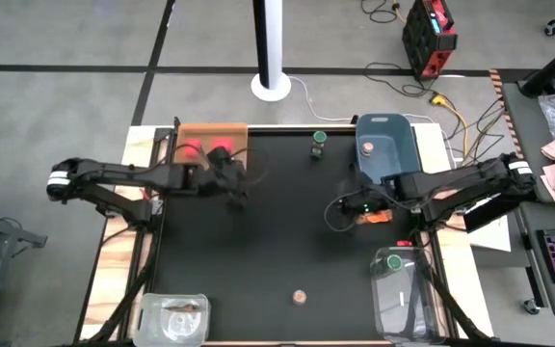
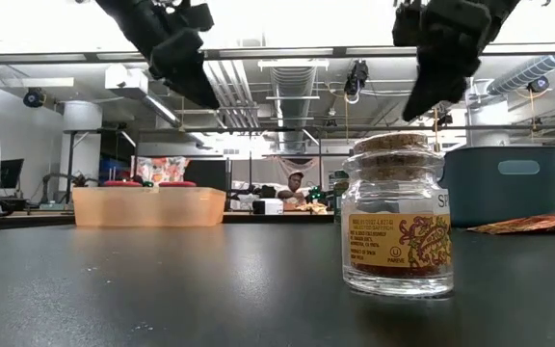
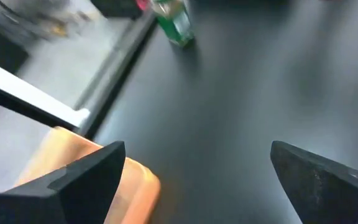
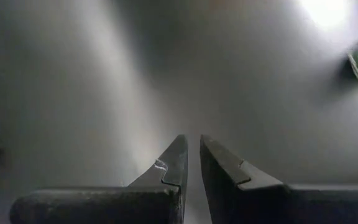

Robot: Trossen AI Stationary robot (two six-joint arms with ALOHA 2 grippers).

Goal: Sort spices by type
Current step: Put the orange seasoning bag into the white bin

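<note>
Cork jar (image 2: 397, 216) sits closest to the low camera, upright on the table (image 1: 277, 241) near its front edge, alone and apart from everything. Green-cap jar (image 1: 319, 144) stands at the back edge, mid-table. Two red boxes (image 1: 207, 149) are already in the orange tray (image 1: 212, 130) at the back-left corner. Orange packet (image 1: 378, 218) lies at the right edge beside the blue tub (image 1: 384, 145). A second green cap shows in the clear bin (image 1: 401, 292) at the front-right corner; another clear bin (image 1: 172, 315) sits front-left, contents unclear.

Left gripper (image 1: 236, 185) hangs just in front of the tray, jaws wide, empty. Right gripper (image 1: 338, 214) hovers near the packet, fingers nearly shut, holding nothing.

Risks as I see them:
- Packet is flat on the mat; nearly shut jaws coming down would shove it toward the tub instead of gripping. They need to open first.
- Left arm is close to the tray wall; a low swing could clip it and shift the boxes.
- Tall narrow jars tip easily on an off-centre pinch, and a toppled jar rolls.
- Arms crossing mid-table for the back jar could collide.
</note>
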